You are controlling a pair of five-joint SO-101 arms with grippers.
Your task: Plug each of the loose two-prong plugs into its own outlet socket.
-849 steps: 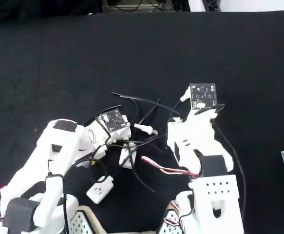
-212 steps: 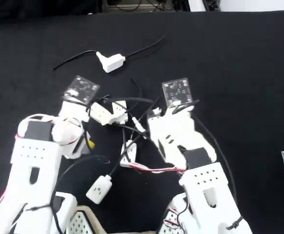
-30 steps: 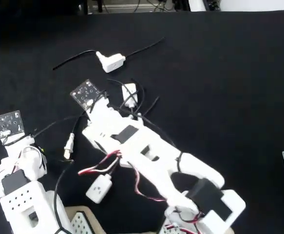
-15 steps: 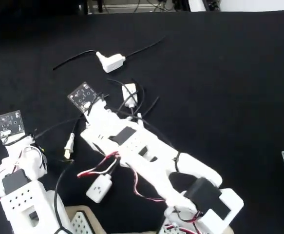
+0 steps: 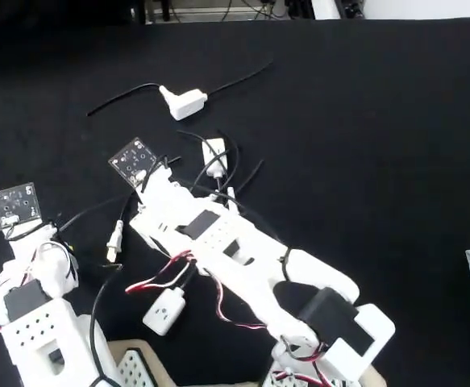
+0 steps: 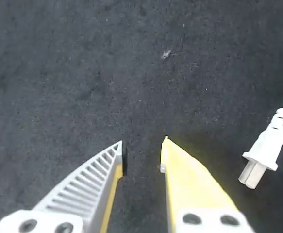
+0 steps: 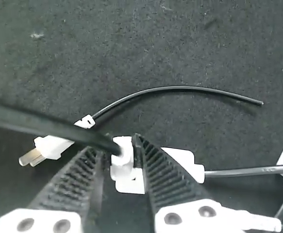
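Black cloth covers the desk (image 5: pixel 363 121). From above, the right arm (image 5: pixel 218 234) lies stretched across it toward the far left. Over the last second its wrist has crept a little further left, while the left arm (image 5: pixel 33 282) has kept to the near left corner. Seven seconds back both arms were crowding the middle tangle. To me that means the right arm's catch is being held still at an outlet and is not yet seated in any socket. A loose plug (image 5: pixel 113 242) lies between the two arms, an outlet socket (image 5: pixel 163 311) sits nearer, just beside the right arm, and a far plug (image 5: pixel 185 102) with its cord rests well apart. From the left wrist, the left pincer (image 6: pixel 142 141) hangs narrowly parted over bare cloth, holding nothing, with the loose plug off to one side. From the right wrist, the right pincer (image 7: pixel 119 145) is clamped on a white plug body (image 7: pixel 122 167). A black cord (image 7: pixel 44 127) is draped across one finger, a pronged plug (image 7: pixel 49 146) lies just beside, and more cords crowd in. That snarl looks likely to drag.
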